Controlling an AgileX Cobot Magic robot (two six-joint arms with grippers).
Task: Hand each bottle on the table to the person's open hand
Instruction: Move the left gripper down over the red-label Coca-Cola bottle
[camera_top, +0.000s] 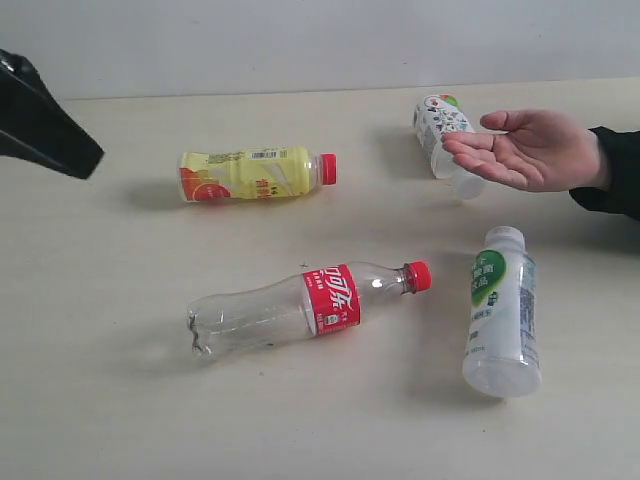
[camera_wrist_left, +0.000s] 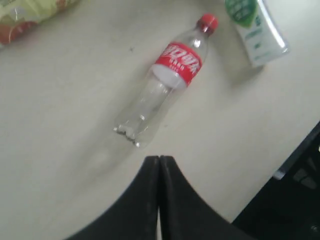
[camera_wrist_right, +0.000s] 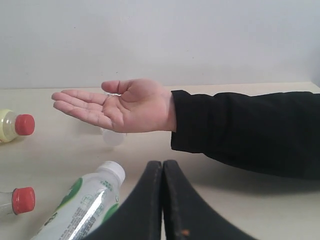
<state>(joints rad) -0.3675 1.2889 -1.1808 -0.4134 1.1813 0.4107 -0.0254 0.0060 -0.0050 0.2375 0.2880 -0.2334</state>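
Note:
Four bottles lie on their sides on the beige table. The yellow one with a red cap is at the back left, and the clear one with a red label is in the middle. One whitish bottle lies at the front right; the other is partly hidden behind the person's open hand. My left gripper hovers at the far left, shut and empty, short of the clear bottle's base. My right gripper is shut and empty, well above the table and out of the exterior view.
The person's black sleeve stretches across above the table on the right. A pale wall runs along the back. In the left wrist view the table's edge and a dark floor show close by.

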